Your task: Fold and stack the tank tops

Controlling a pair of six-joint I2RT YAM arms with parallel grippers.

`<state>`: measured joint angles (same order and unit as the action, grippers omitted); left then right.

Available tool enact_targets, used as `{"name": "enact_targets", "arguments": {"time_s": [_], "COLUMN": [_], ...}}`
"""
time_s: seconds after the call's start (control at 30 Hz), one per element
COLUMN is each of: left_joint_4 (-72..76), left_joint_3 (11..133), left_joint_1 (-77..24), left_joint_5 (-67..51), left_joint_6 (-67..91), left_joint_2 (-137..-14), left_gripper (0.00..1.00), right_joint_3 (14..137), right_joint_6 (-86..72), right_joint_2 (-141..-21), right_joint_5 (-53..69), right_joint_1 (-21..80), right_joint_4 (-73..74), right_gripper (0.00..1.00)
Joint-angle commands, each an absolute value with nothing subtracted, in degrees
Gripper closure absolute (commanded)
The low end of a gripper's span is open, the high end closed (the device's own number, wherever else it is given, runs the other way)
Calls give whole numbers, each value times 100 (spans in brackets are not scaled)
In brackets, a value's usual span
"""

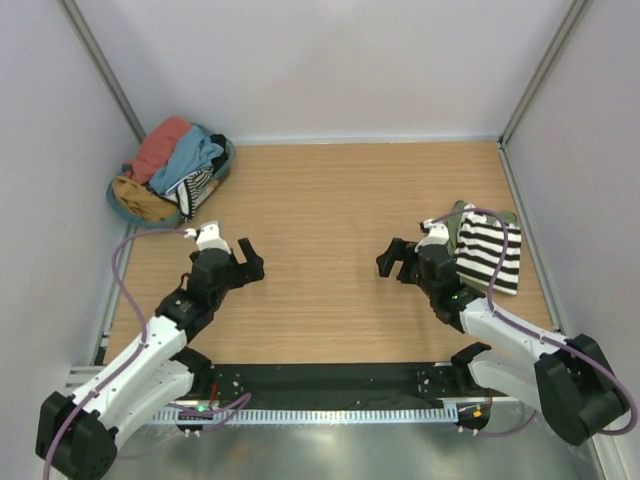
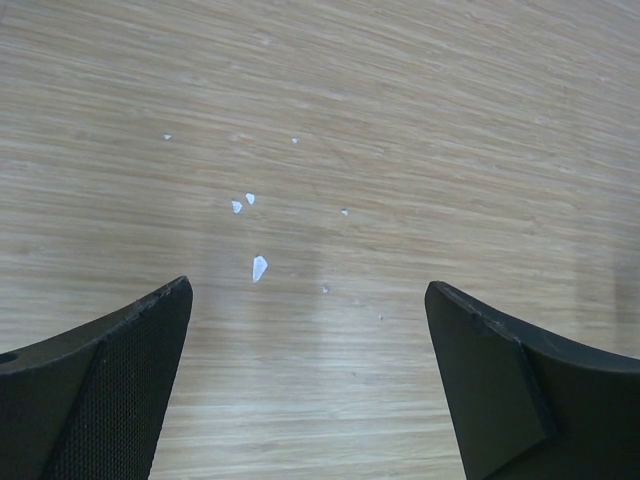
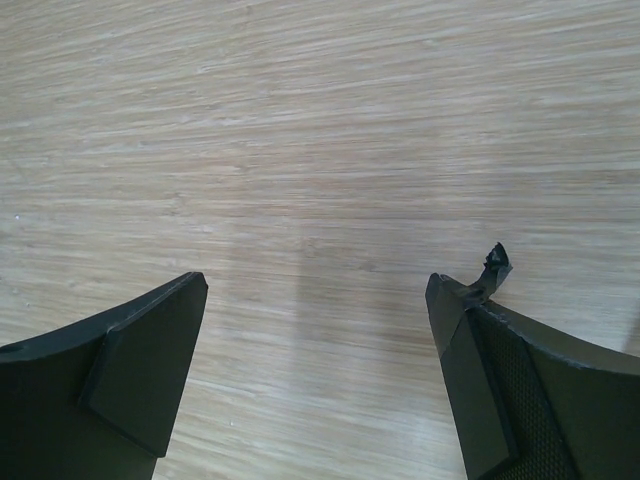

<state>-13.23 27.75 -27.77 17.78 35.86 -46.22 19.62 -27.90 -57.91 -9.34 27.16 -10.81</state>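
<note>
A folded black-and-white striped tank top (image 1: pixel 490 252) lies on the table at the right, on top of an olive green tank top (image 1: pixel 465 214) whose edges show at its far side. My right gripper (image 1: pixel 391 257) is open just left of this stack and holds nothing; in the right wrist view the right gripper (image 3: pixel 316 281) has only bare wood between its fingers. My left gripper (image 1: pixel 250 259) is open over the left-middle of the table. In the left wrist view the left gripper (image 2: pixel 308 288) is empty too, above wood with small white flecks (image 2: pixel 259 267).
A round basket (image 1: pixel 229 160) in the far left corner holds a heap of clothes: a salmon-red garment (image 1: pixel 160 146), a light blue one (image 1: pixel 190 158), a striped piece (image 1: pixel 196 189) and a yellowish one (image 1: pixel 140 197). White walls close the table on three sides.
</note>
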Motion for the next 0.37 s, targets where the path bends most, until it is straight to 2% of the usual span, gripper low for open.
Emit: {"name": "enact_targets", "arguments": {"time_s": [0.0, 0.17, 0.23, 0.33], "left_joint_4": [-571, -308, -316, -404], "left_joint_3": [2470, 2180, 2127, 2109], "left_joint_1": [-2768, -2769, -2769, -2769], "left_joint_5": [1785, 1608, 1678, 1793], "left_joint_6": [3191, 3076, 3067, 3076], "left_joint_2": [-4176, -3482, -3358, -3208], "left_gripper": [0, 0, 0, 0], "right_joint_3": [1960, 2021, 2048, 2039], "right_joint_6": [-2936, -2979, -2971, -2997], "right_joint_2": [-6099, -6354, -6416, -6434], "right_joint_5": [-713, -738, -695, -703], "right_joint_1": [2733, 2733, 2725, 2742], "right_joint_4": [-2347, -2321, -2320, -2329], "right_gripper": [0, 1, 4, 2]}}
